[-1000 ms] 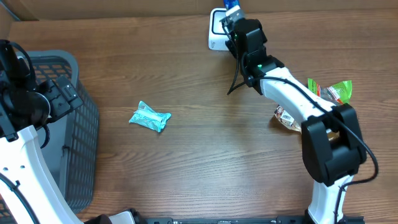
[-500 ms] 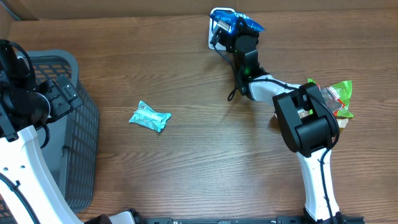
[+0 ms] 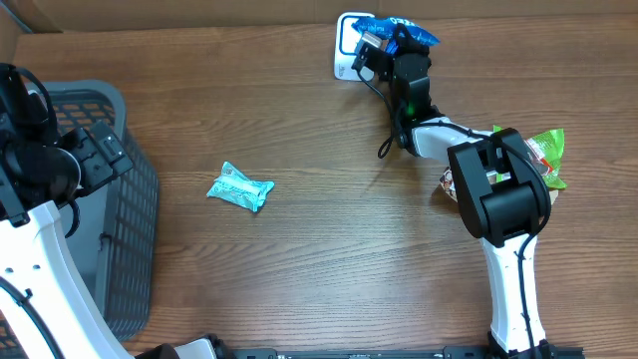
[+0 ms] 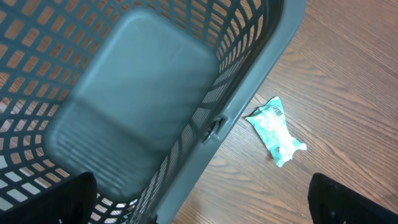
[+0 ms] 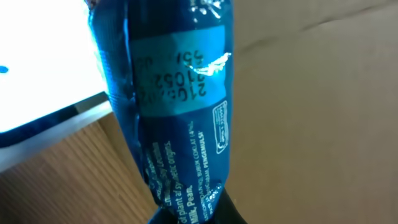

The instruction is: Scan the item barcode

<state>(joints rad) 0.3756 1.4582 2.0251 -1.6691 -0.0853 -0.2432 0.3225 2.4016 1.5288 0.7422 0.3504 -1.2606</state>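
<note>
Blue packet (image 3: pixel 399 25) clamped in the right tool (image 3: pixel 384 42), up at the far edge of the table (image 3: pixel 299 259), mostly to the right of the white scanner (image 3: pixel 346 55), only its left end over it. Held off the wood, one end sticking out to the right past the tool. Touching the scanner or just above it: cannot tell.

In the right wrist view, glossy and roughly upright (image 5: pixel 171 112), slightly tilted, with a paler blue band of stamped digits across the upper part and small white print lower down. Gripped at its lower end by the dark fingers (image 5: pixel 186 216), drawn together on the film. Bright white face of the scanner (image 5: pixel 43 56) to the left of it in that view, plain cardboard wall (image 5: pixel 323 93) behind.

Further out, beside the right arm's elbow: a green packet (image 3: pixel 543 148) and a small brown-and-white packet (image 3: pixel 457 186), the latter partly hidden by the arm.

Left of centre on the table, lying flat: a teal packet (image 3: pixel 240 187), well apart from the scanner and near the grey basket (image 3: pixel 130 199). Same teal packet (image 4: pixel 275 130) visible in the left wrist view, just outside the basket's rim (image 4: pixel 249 81).

Above the basket, the left tool (image 3: pixel 100 155), its fingers (image 4: pixel 74 199) spread wide apart, holding nothing.
</note>
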